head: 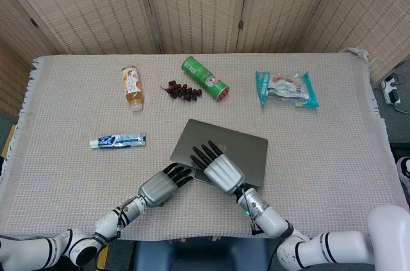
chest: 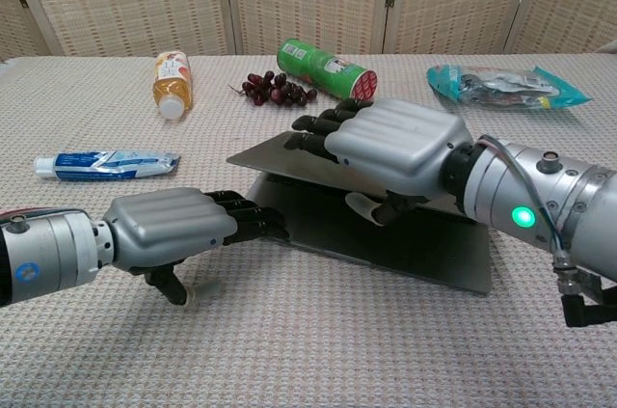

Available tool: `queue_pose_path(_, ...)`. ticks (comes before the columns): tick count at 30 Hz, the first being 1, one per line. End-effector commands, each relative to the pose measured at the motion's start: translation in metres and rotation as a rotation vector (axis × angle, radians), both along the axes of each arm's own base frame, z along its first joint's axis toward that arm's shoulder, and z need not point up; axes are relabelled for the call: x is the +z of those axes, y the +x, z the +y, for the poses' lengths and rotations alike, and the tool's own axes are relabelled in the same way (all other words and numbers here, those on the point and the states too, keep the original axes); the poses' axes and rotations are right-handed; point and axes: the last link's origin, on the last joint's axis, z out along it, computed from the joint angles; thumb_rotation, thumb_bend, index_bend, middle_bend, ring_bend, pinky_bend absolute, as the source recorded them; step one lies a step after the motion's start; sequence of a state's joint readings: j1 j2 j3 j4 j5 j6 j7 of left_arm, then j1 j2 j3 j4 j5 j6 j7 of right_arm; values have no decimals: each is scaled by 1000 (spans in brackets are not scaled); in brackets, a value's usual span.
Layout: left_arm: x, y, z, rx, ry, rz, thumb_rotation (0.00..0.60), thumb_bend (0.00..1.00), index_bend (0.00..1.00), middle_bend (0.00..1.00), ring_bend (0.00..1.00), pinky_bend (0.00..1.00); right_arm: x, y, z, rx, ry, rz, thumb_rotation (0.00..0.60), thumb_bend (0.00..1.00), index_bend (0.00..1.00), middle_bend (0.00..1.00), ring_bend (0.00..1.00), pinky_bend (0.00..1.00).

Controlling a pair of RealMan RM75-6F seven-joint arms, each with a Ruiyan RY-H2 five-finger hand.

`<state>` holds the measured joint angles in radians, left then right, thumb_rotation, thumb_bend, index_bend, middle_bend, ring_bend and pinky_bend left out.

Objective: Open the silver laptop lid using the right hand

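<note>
The silver laptop (head: pixel 245 150) lies at the middle of the table with its lid (chest: pixel 278 153) lifted a little off the base (chest: pixel 424 259). My right hand (head: pixel 221 172) grips the lid's front edge. Its fingers lie flat on top and the thumb sits underneath, as the chest view shows of the right hand (chest: pixel 400 143). My left hand (head: pixel 161 184) reaches in from the left with fingers stretched out. Its fingertips (chest: pixel 265 223) touch the base's front left corner, and it holds nothing.
Along the back stand an orange drink bottle (head: pixel 132 85), dark grapes (head: pixel 184 90), a green can (head: pixel 205 78) on its side and a teal snack packet (head: pixel 286 89). A toothpaste tube (head: pixel 118 140) lies left of the laptop.
</note>
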<state>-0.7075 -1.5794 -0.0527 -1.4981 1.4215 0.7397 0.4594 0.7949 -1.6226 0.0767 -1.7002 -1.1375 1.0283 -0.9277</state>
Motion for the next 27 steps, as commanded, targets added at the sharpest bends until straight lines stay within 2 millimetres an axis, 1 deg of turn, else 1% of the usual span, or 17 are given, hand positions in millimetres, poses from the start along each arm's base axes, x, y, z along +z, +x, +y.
queue_pose_path(1,-3,3,-1,-5,-2,16,600,551,0,0,0,0,-1,-1,0,-2,0,5,600,579,0,0,0,0)
queue_pose_path(19,-6,7,0,8,2,39,600,552,0,0,0,0,-9,-9,-4,-38,-5,28,600,579,0,0,0,0)
queue_pose_path(27,-8,8,-1,5,-5,55,600,552,0,0,0,0,-4,-9,-8,-31,-39,23,600,579,0,0,0,0)
